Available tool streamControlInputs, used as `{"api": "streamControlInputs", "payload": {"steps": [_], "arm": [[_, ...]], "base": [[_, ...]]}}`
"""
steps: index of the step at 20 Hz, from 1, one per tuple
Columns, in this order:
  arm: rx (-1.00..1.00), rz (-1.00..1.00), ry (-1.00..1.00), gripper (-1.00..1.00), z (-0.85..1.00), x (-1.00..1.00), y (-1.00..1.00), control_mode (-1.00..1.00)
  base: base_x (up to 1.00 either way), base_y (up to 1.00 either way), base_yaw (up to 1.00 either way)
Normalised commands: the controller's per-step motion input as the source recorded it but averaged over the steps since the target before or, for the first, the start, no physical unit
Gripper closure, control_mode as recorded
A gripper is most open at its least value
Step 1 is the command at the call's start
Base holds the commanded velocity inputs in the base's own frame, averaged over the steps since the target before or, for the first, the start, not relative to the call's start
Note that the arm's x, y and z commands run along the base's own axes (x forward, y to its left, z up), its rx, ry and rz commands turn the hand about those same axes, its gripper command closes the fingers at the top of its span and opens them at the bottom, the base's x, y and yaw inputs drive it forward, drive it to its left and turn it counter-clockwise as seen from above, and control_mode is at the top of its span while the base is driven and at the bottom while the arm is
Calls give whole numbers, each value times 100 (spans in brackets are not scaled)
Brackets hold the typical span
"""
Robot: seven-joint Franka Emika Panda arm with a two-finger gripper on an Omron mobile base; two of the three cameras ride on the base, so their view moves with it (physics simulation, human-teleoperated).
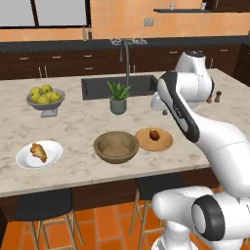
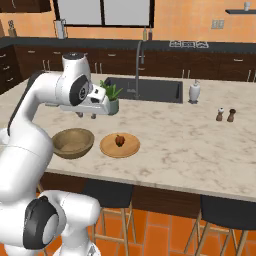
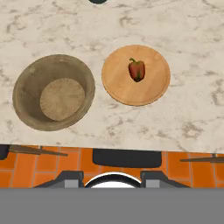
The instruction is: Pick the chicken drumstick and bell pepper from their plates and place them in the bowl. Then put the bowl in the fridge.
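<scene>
Near edge of the pale marble surface [image 1: 73,132], viewed over the white arm. Nearest left, the glossy white round plate [image 1: 25,159] carries the golden-brown, lumpy chicken drumstick [image 1: 38,152]. At centre stands the wide brown wooden bowl [image 1: 116,147], empty, its flat base visible from the hand view. Just right of the bowl, rims close but apart, lies the flat tan-orange wooden plate [image 3: 153,85] bearing the small dark red bell pepper [image 3: 137,70] with its green stem, a little off the plate's middle. The end effector [image 2: 86,115] hangs well above the surface, toward the counter's near edge, just this side of the bowl and wooden plate, carrying nothing; how wide its fingers stand cannot be told from these views. Farther off: a grey footed fruit bowl [image 1: 46,104] of yellow-green fruits at far left, a small potted green plant [image 1: 118,97] before the dark sink [image 1: 100,86], and two small shakers [image 2: 225,115] at far right.

Step in hand, as judged: approach for a first pick, with neither item yet in the bowl. The pepper lies nearest the hand; a sound approach would centre the fingers over its rounded body, descend vertically, close across its narrow sides clear of the stem, then lift clear of the plate before crossing left over the bowl's thick rim
</scene>
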Motion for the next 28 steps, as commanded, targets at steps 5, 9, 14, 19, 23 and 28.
{"api": "streamControlInputs", "payload": {"steps": [5,9,14,19,23,28], "arm": [[-5,8,0,-100,-10,-26,55,-100],[-8,22,-6,-100,-6,-40,100,-100],[-7,21,-1,-100,0,-24,100,-100],[-10,22,-3,-100,-3,-27,100,-100],[-10,19,-2,-100,-15,-14,100,-100],[-8,18,-4,-100,-27,-12,100,-100]], "base": [[0,0,0],[0,0,0],[0,0,0],[0,0,0],[0,0,0],[0,0,0]]}}
